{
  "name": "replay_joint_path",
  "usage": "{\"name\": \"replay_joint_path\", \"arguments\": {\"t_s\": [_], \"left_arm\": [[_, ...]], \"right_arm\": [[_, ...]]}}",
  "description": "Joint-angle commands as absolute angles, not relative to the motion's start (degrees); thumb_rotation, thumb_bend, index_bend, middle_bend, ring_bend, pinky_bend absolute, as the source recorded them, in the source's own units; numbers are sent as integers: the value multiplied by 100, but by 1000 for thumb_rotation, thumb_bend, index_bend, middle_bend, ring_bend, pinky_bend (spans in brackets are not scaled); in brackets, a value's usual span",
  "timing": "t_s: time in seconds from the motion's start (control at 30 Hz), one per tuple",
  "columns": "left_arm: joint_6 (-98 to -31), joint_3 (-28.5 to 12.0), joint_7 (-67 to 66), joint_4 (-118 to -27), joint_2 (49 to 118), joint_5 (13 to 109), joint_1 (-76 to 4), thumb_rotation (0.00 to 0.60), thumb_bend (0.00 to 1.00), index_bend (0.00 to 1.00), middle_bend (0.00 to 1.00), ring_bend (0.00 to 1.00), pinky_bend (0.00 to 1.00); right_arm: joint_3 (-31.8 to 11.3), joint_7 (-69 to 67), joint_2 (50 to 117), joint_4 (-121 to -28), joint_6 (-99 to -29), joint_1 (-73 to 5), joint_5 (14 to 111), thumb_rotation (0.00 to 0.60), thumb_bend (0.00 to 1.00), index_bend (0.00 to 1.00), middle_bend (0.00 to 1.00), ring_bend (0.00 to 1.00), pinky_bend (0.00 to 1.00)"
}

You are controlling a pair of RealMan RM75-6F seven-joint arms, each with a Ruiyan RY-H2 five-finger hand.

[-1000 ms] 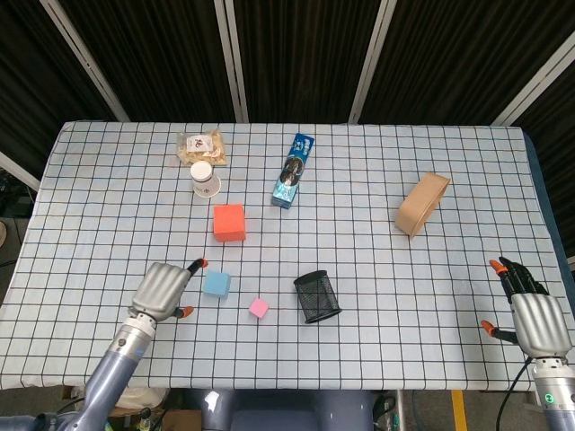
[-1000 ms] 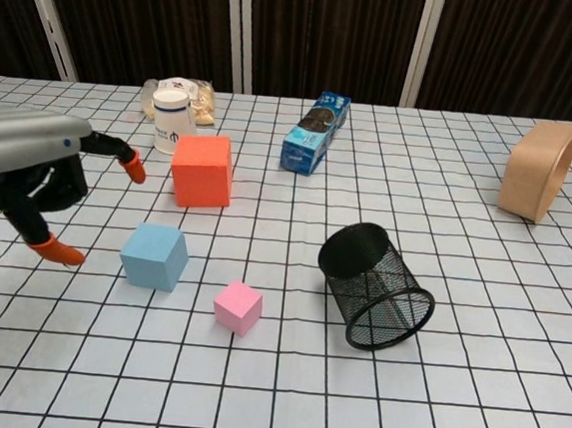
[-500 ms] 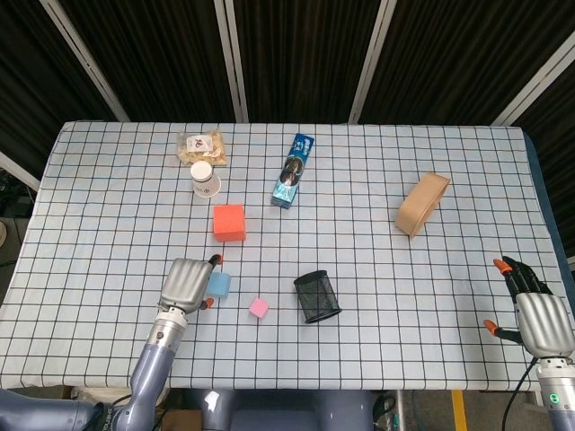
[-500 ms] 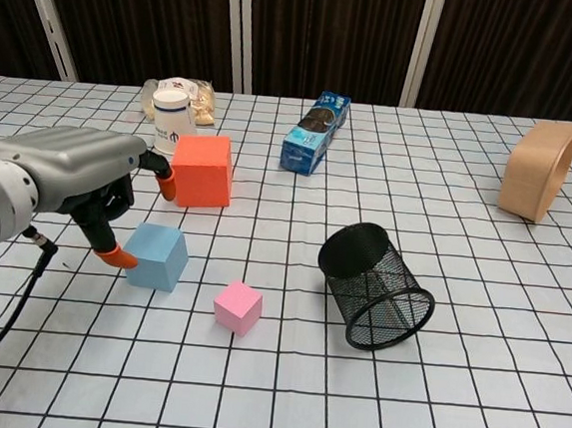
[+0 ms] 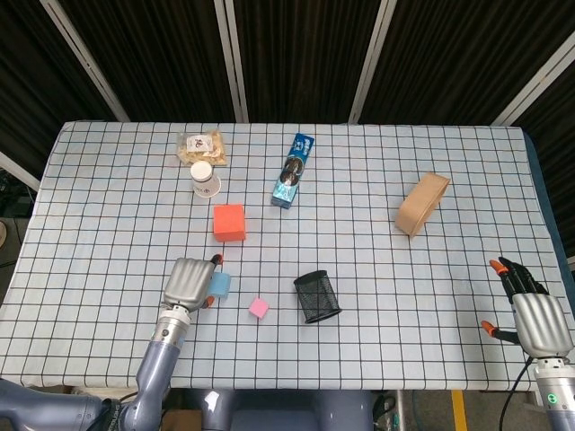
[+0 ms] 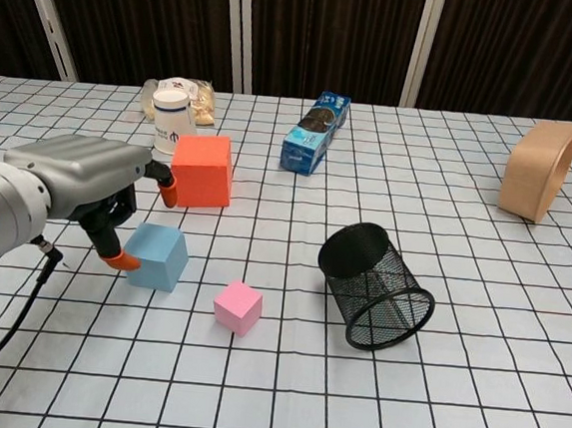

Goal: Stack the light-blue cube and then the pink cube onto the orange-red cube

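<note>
Cup logo unreadable; left robot hand beside light-blue cube.

Tight on the left, roomy on the right.
Orange-red cube stands just behind the light-blue cube; pink cube and tipped mesh cup crowd its right.

The light-blue cube is placed in front of the orange-red cube, with the pink cube to its front right. The left hand is set against its left side. The mesh pen holder is tipped right of them. Paper cup, snack bag and toothpaste box are ranged behind.
</note>
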State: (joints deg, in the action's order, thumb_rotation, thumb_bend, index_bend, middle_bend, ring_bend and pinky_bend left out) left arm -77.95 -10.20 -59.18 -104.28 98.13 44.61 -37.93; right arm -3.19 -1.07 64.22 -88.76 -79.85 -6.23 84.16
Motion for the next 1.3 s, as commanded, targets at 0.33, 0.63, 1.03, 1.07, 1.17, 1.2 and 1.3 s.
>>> {"name": "replay_joint_path", "arguments": {"t_s": [0.33,0.63,1.03,1.07,1.17,1.2,1.3], "left_arm": [[-7789,-1028,-6070,-10120,9992,4134,-3951,600,253,320,860,705,718],[-7768,-939,-5909,-10068,10032,4257,-3988,600,253,334,859,705,718],[-7882,-847,-6034,-10053,10080,4200,-4033,600,253,350,859,705,718],[-7890,-844,-6036,-10043,10088,4201,-4034,600,253,352,859,705,718],[-7946,-819,-6055,-9993,10129,4258,-4045,600,260,364,859,705,718],[-7959,-810,-6058,-9987,10141,4280,-4048,600,264,366,860,705,718],[-7981,-799,-6054,-10005,10162,4308,-4048,600,278,379,860,705,718]], "right_arm": [[-315,-149,6386,-8897,-7869,-647,8328,600,137,111,106,125,324],[-309,-143,6394,-8896,-7854,-659,8332,600,137,111,106,127,325],[-299,-188,6378,-8898,-7874,-651,8352,600,138,111,106,127,325],[-297,-190,6378,-8898,-7869,-653,8352,600,138,111,106,127,325],[-295,-181,6382,-8897,-7859,-657,8350,600,138,111,106,127,325],[-293,-177,6385,-8899,-7855,-660,8352,600,138,111,106,127,325],[-273,-181,6388,-8902,-7819,-675,8373,600,137,111,106,128,325]]}}
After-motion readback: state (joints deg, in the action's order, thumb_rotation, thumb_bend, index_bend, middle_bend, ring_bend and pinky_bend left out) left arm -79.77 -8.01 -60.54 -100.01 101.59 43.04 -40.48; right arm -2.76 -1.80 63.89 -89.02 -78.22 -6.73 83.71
